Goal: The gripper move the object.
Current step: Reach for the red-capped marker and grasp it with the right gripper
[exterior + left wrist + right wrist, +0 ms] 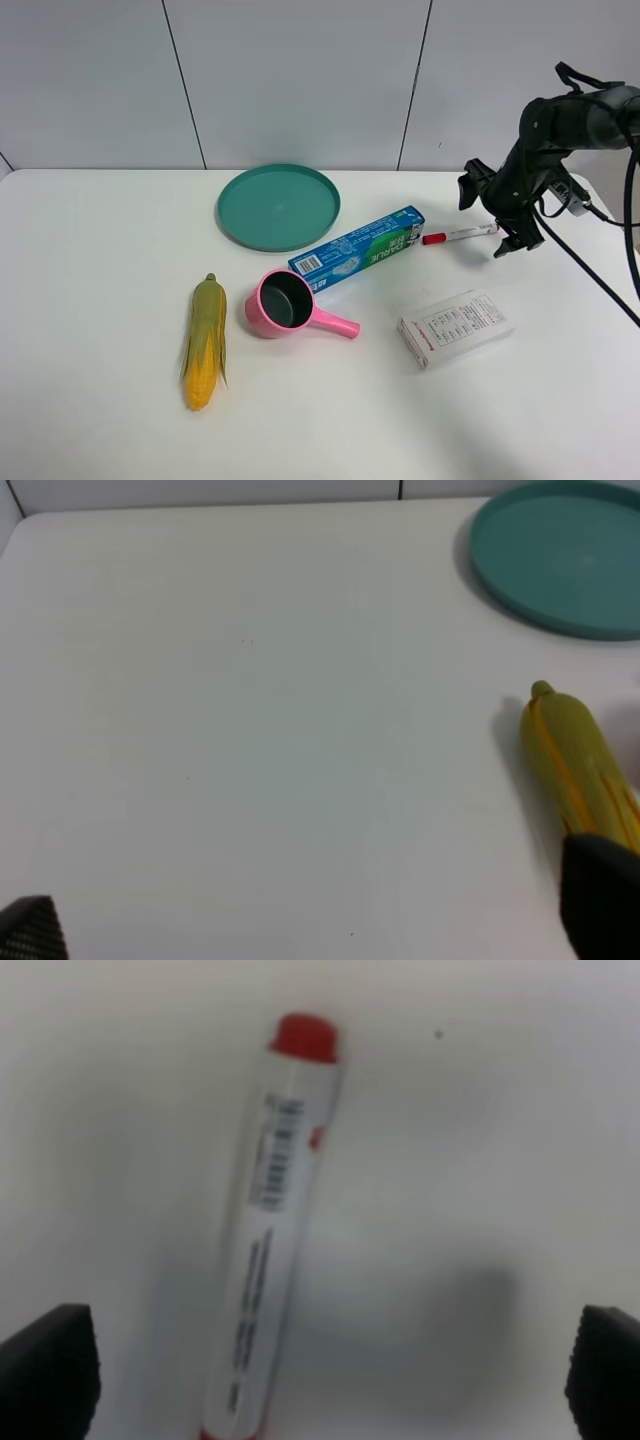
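The white table (100, 300) is carrying everything, and the right arm (560, 130) is reaching in from the 3 o'clock side of the high view. The left arm is not showing there at all. From the teal plate (279, 206) at 12 o'clock, the blue-green toothpaste box (357, 251) is lying toward 4 o'clock, with the corn cob (203, 341), pink scoop (285, 305) and white carton (455, 328) sitting nearer the front edge. The right gripper (500, 212) is hovering low with its dark fingers spread wide and nothing between them but table and pen. The left gripper (315, 920) is also standing open, over bare table near the corn. The object, a slim white marker (460, 235), is lying flat just beyond the box's 3 o'clock end. Its long axis is running roughly 9 to 3 o'clock, with the red cap toward the box and the tail reaching under the right gripper. In the right wrist view the marker (275, 1220) is sitting between the fingertips, crosswise to the line joining them and somewhat off centre. The right arm is plainly the nearer one.
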